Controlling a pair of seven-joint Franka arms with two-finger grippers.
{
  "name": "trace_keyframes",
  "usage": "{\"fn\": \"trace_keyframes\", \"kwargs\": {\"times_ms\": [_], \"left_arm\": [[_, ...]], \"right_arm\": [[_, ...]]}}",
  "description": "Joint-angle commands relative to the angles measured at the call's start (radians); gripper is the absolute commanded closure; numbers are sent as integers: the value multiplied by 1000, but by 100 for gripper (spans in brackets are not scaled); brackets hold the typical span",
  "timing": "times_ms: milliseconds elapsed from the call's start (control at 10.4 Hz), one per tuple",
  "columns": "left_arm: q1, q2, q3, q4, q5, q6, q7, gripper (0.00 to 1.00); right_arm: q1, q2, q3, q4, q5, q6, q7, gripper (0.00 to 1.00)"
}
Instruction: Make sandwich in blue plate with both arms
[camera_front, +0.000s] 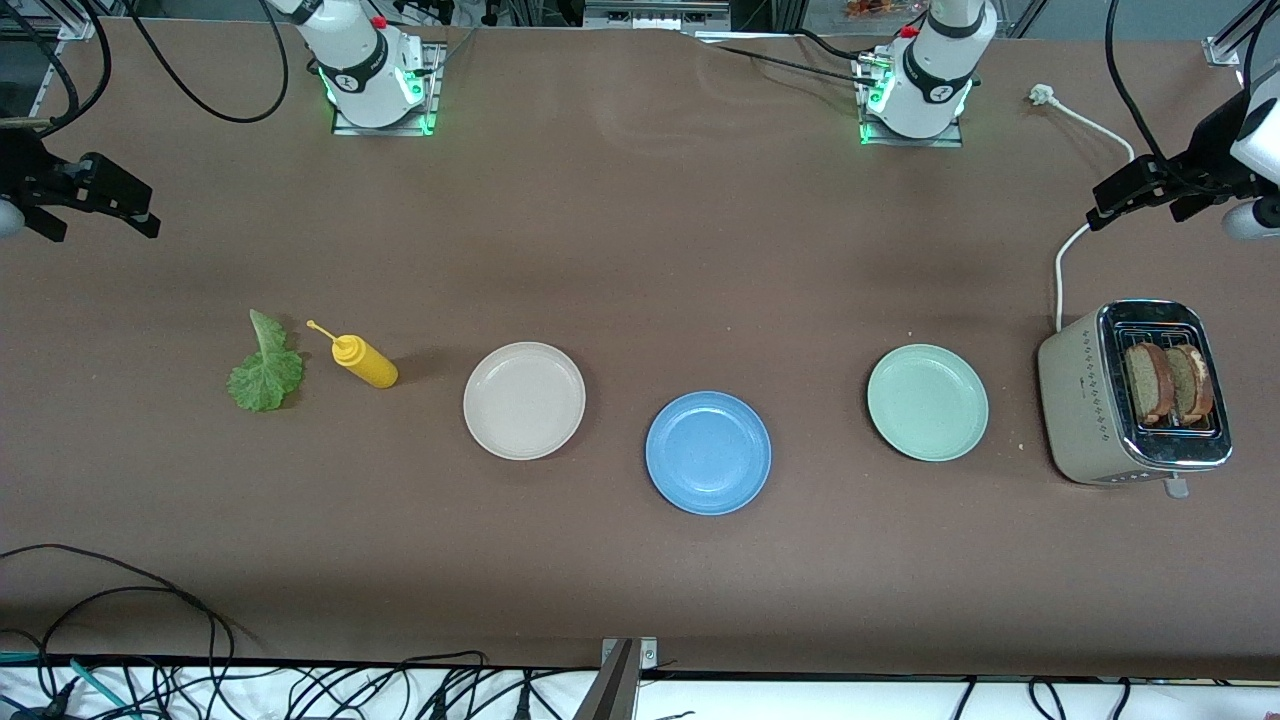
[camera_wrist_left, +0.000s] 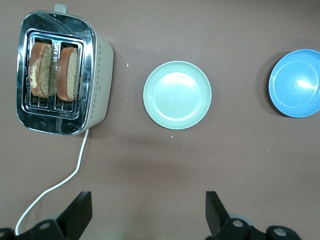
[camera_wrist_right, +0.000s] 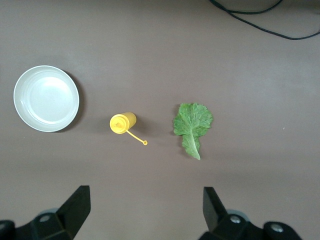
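The blue plate (camera_front: 708, 452) (camera_wrist_left: 296, 82) lies bare near the table's middle, between two other plates and a little nearer to the front camera. Two brown bread slices (camera_front: 1150, 383) (camera_wrist_left: 68, 72) stand upright in the toaster's slots at the left arm's end. A green lettuce leaf (camera_front: 266, 365) (camera_wrist_right: 192, 122) lies flat at the right arm's end. My left gripper (camera_front: 1138, 218) (camera_wrist_left: 148, 210) hangs open and holds nothing, over the table by the toaster. My right gripper (camera_front: 103, 230) (camera_wrist_right: 146, 210) hangs open and holds nothing, over the table near the lettuce.
A beige-white plate (camera_front: 524, 400) (camera_wrist_right: 46, 98) and a mint-green plate (camera_front: 927, 402) (camera_wrist_left: 177, 95) flank the blue one. A yellow squeeze bottle (camera_front: 365, 361) (camera_wrist_right: 122, 123) lies beside the lettuce. The toaster (camera_front: 1085, 400) (camera_wrist_left: 100, 75) trails a white cord (camera_front: 1080, 125). Black cables (camera_front: 150, 600) lie along the front edge.
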Motion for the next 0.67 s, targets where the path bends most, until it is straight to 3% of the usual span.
{"fn": "trace_keyframes", "kwargs": {"times_ms": [0,575], "left_arm": [[8,-21,-2,-14,-33,-6,5,0],[8,-21,-2,-14,-33,-6,5,0]], "right_arm": [[2,18,2,24,5,-15,-14,0],[2,29,2,21,11,-4,-12,0]]}}
